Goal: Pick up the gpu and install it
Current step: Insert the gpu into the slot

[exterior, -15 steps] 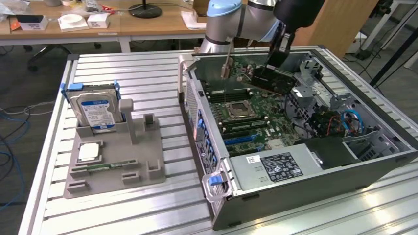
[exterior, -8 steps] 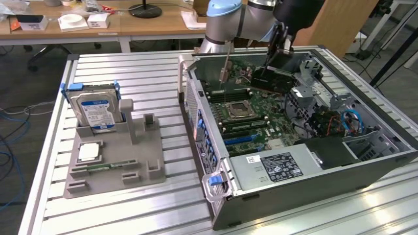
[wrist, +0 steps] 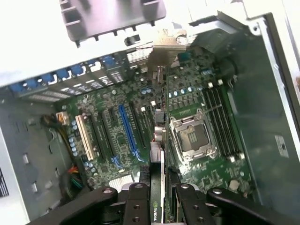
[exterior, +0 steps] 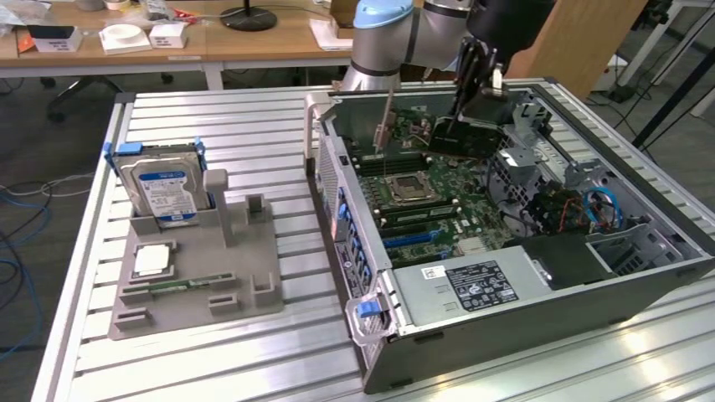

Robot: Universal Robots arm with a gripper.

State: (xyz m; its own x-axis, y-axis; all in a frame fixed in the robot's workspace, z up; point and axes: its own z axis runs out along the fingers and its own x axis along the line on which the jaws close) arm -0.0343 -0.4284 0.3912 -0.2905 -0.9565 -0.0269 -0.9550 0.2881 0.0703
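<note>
The gpu [exterior: 460, 138] is a dark flat card hanging over the far end of the motherboard [exterior: 441, 197] inside the open computer case [exterior: 625, 276]. Its metal bracket [exterior: 387, 126] points toward the case's rear wall. My gripper [exterior: 478, 92] reaches down from above and is shut on the card. In the wrist view the gpu [wrist: 159, 140] appears edge-on as a narrow strip between my gripper [wrist: 161, 204] fingers [wrist: 138, 201], running above the board between the blue slot [wrist: 127, 131] and the empty processor socket [wrist: 192, 138]. The card floats above the board, not seated.
A grey holder [exterior: 196, 276] on the slatted table at the exterior view's left carries an upright hard drive [exterior: 166, 188], a square chip [exterior: 153, 260] and a green memory stick [exterior: 190, 283]. The power supply [exterior: 475, 285] and drive cage [exterior: 537, 159] crowd the case.
</note>
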